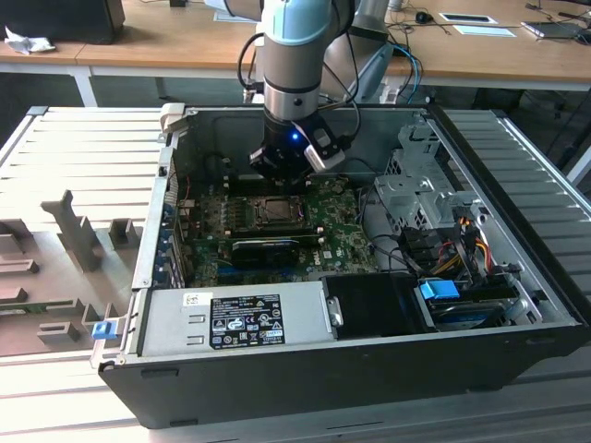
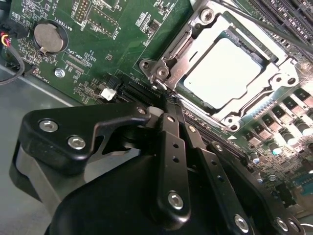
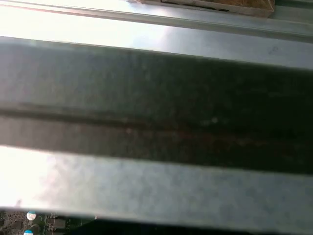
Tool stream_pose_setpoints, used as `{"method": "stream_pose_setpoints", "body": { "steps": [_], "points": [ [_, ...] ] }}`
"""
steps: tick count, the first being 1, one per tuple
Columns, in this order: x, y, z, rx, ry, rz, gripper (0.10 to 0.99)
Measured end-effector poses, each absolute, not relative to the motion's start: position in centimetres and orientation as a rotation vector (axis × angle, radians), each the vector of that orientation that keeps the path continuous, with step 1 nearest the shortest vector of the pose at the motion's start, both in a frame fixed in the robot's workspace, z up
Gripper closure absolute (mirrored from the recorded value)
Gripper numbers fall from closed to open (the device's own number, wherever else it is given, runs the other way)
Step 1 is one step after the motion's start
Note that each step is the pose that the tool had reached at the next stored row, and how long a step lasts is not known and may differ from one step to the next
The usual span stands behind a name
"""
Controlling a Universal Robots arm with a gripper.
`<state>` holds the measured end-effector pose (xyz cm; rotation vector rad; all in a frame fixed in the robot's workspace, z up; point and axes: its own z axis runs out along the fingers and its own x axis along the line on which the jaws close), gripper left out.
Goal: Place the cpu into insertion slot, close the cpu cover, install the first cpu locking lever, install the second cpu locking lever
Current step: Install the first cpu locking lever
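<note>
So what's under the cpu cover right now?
Through the window of the cpu cover, which lies flat, the cpu shows its pale metal top. The insertion slot beneath is covered. The gripper sits at the cover's corner.

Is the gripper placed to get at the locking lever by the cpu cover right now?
Probably yes. In the second wrist view the gripper has its fingers together, tips at the corner of the cpu cover, which lies flat over the cpu; nothing stands between.
</note>
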<state>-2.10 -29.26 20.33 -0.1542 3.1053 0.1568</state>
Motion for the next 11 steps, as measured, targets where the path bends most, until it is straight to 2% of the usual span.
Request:
{"method": "stream_pose_setpoints", "body": {
  "steps": [11],
  "points": [
    [-2.11, -29.3, 20.51, -0.154, 3.106, 0.155, 0.98]
  ]
}}
